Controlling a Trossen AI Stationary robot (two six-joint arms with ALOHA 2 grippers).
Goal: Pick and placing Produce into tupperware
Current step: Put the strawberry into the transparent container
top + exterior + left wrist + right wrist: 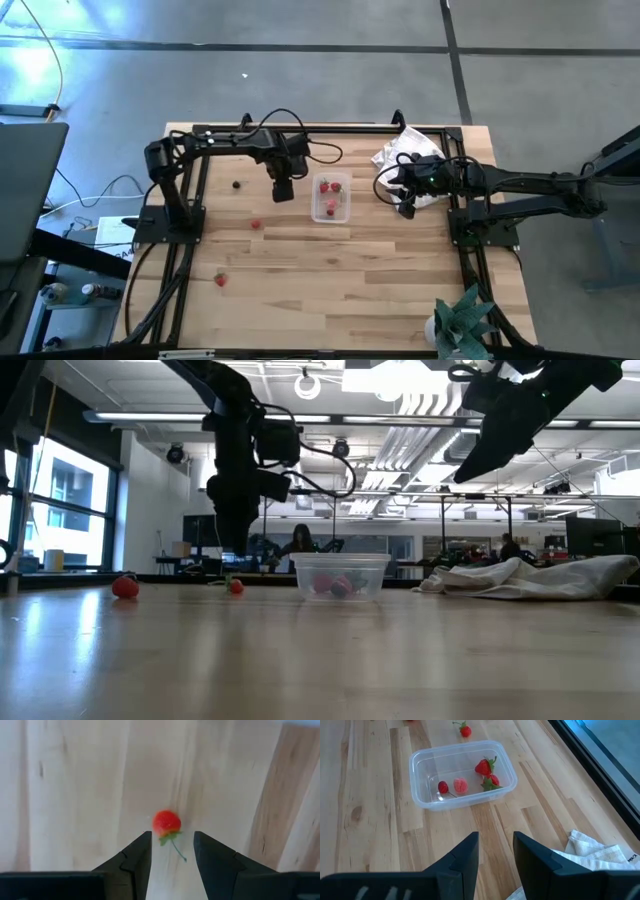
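Pale wooden planks make up the tabletop (330,270) I work over, framed by a dark metal rail, with grey floor all round it in the high view. My left gripper (282,190) hangs near the centre of that frame, just left of the tupperware (331,197); its fingers (131,862) are spread apart with nothing between them, and a red strawberry with a green stem (166,823) lies on the wood just beyond their tips. My right gripper (405,207) sits right of centre, over the edge of a crumpled white cloth (405,152), its jaws likewise parted and empty. The clear tub rests on the planks between my two grippers, and through the right wrist camera I count a few red pieces inside it: a leafy strawberry (484,767), another one (491,781) against the wall, a pinkish round piece (460,785) and a small dark red one (443,787). Loose produce lies left of the tub in the high view: a dark berry (237,184), a red one (256,224) lower down, and another red one (221,280) toward the lower left. A green leafy plant (462,318) stands at the lower right corner.
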